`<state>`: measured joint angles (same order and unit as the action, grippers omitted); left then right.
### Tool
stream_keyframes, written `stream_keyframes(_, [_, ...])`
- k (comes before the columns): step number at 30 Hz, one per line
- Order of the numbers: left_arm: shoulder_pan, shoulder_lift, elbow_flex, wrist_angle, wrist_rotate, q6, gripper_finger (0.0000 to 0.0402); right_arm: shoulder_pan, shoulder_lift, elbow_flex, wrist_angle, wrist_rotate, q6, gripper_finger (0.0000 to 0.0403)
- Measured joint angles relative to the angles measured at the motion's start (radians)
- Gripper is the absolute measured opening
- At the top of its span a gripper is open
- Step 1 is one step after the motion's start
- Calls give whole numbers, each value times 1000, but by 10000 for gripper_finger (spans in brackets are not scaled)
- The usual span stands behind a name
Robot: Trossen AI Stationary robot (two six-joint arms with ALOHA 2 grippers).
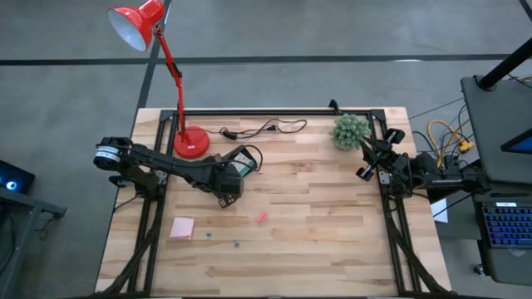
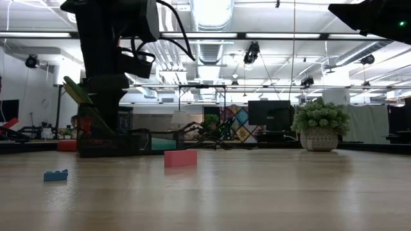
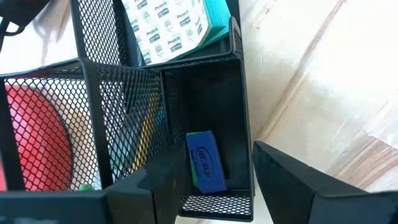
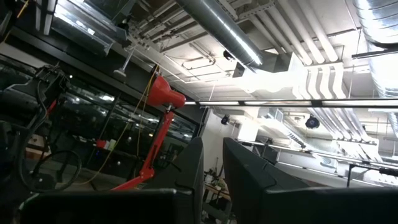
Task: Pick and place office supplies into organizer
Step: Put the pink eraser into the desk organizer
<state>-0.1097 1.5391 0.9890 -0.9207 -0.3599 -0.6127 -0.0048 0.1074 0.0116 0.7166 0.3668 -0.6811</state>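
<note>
Left gripper [image 3: 214, 180]: sits over the mesh organizer [image 3: 239, 87] at centre-left of the high view; its fingers stand apart with nothing between them, straddling one compartment.

Right gripper [image 4: 212, 180]: parked at the right edge of the table beside the green plant ball [image 1: 350, 130], pointing up at the ceiling; fingers close together with a narrow gap, holding nothing.

Organizer: black mesh tray just right of the red lamp base [image 1: 191, 144], under the left gripper.

Done so far: a blue eraser-like block [image 3: 206, 162] lies at the bottom of the compartment between the left fingers, apparently just let go; a printed sticky-note stack [image 3: 171, 28] with a teal pad beneath it fills the neighbouring compartment.

Left to do: the pink sticky-note pad [image 1: 182, 227] at lower left of the high view, the small red piece [image 1: 261, 217] near centre, and two tiny specks [image 1: 207, 234] between them are on the bare wood, well apart from the organizer. By this count the task looks roughly half done.

Only the left wrist view shows: the organizer's contents clearly, partly hidden by the arm from above.

Only the high view shows: all the loose items at once, and the black cable [image 1: 266, 128] at the upper edge.

Only the low view shows: a blue brick [image 2: 55, 175] at lower left and the pink block [image 2: 180, 158] side-on, resting on the tabletop.
</note>
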Motion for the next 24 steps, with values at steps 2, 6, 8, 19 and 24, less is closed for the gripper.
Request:
stream_keyframes(2, [0, 0, 4, -4, 0, 0, 176, 0, 0, 0, 0, 0, 0, 52])
stream_keyframes(6, [0, 0, 32, -2, 0, -2, 176, 0, 0, 0, 0, 0, 0, 52])
stream_keyframes(8, [0, 0, 54, 2, 10, -2, 176, 0, 0, 0, 0, 0, 0, 52])
stream_keyframes(19, [-3, -1, 112, 328, 230, -99, 176, 0, 0, 0, 0, 0, 0, 52])
stream_keyframes(24, [-21, -1, 114, 392, 232, -244, 176, 0, 0, 0, 0, 0, 0, 52])
